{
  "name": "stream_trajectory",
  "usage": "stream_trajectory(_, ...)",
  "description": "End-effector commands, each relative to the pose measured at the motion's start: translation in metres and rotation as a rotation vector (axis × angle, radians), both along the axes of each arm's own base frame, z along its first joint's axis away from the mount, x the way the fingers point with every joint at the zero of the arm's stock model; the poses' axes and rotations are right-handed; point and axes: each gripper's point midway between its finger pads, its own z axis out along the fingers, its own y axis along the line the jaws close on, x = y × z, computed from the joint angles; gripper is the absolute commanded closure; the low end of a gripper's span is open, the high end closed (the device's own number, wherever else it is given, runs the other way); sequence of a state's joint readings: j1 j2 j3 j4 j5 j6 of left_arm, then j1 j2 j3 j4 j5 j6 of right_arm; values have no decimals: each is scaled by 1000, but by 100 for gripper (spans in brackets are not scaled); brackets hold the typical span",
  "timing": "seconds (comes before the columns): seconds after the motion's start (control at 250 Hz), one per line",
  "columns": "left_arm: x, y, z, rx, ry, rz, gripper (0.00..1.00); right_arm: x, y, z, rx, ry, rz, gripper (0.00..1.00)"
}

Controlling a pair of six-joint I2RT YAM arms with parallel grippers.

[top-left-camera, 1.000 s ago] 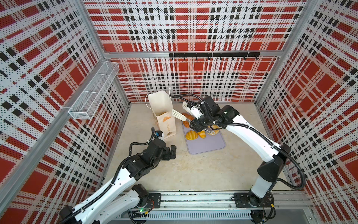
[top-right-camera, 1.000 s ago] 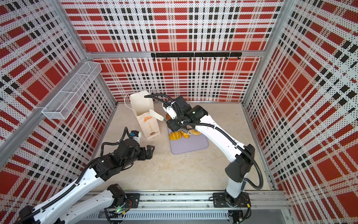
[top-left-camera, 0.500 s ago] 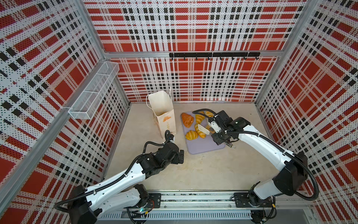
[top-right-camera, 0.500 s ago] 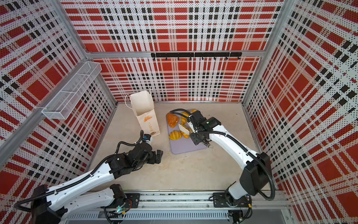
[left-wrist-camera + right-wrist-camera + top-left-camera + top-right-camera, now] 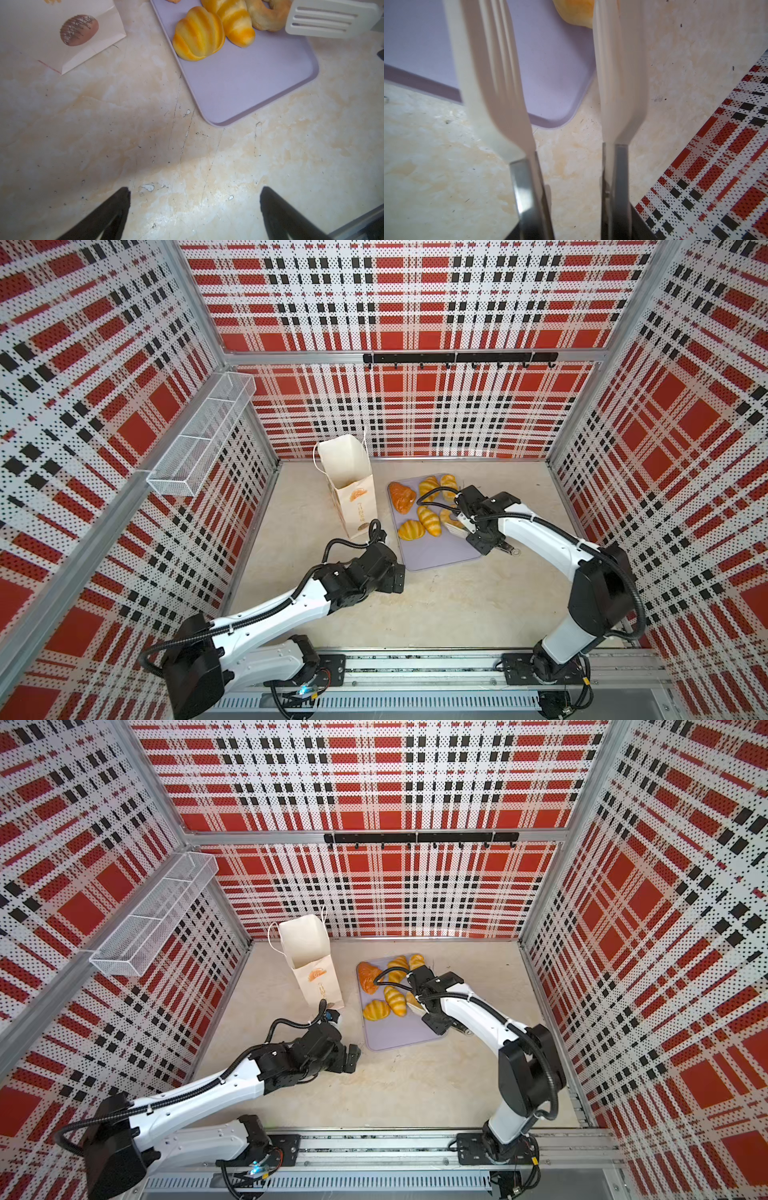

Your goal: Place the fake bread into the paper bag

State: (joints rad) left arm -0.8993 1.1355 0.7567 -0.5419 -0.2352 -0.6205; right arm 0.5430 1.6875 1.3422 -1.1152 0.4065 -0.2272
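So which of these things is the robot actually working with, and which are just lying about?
Part of the job: fake bread, paper bag, the lilac tray the bread lies on, white tongs for lifting it.
Just lying about: white wire-mesh basket on the wall, black hook rail.

fake bread (image 5: pixel 198 34): smooth, glossy, plastic-looking skin with a striped yellow sheen
paper bag (image 5: pixel 353 506): matt cream paper, creased at the folds
tray (image 5: pixel 249 83): smooth lilac plastic, dull satin finish
tongs (image 5: pixel 492 83): matt white plastic blades on brushed metal arms
table top (image 5: pixel 145 145): marbled beige, stone-like, scratched and speckled
basket (image 5: pixel 195 448): white-coated wire mesh
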Motion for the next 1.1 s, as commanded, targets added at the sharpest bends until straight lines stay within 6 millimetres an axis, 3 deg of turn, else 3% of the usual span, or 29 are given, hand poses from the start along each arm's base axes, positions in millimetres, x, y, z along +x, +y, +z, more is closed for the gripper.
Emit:
stream_trajectory(0.0, 4, -13, 16, -47, -23, -22, 1, 18, 1, 8, -48, -40, 40, 53)
stream_trajectory(0.26, 5, -14, 18, -41, -30, -33, 1, 33, 15, 9, -39, -62, 65, 54)
stream_trajectory(0.464, 5, -11, 18, -35, -26, -32, 1, 37, 7, -4, -119, -42, 64, 53)
stream_trajectory(0.628, 5, -11, 18, -37, -27, -29, 1, 40, 14, -6, -93, -23, 70, 53)
stream_trajectory(0.912, 3, -5, 17, -27, -30, -20, 1, -6, 28, 0, -4, 71, 61, 62)
stream_trajectory(1.096, 2, -2, 13, -22, -29, -17, 1, -16, 18, 14, -28, 46, 49, 56)
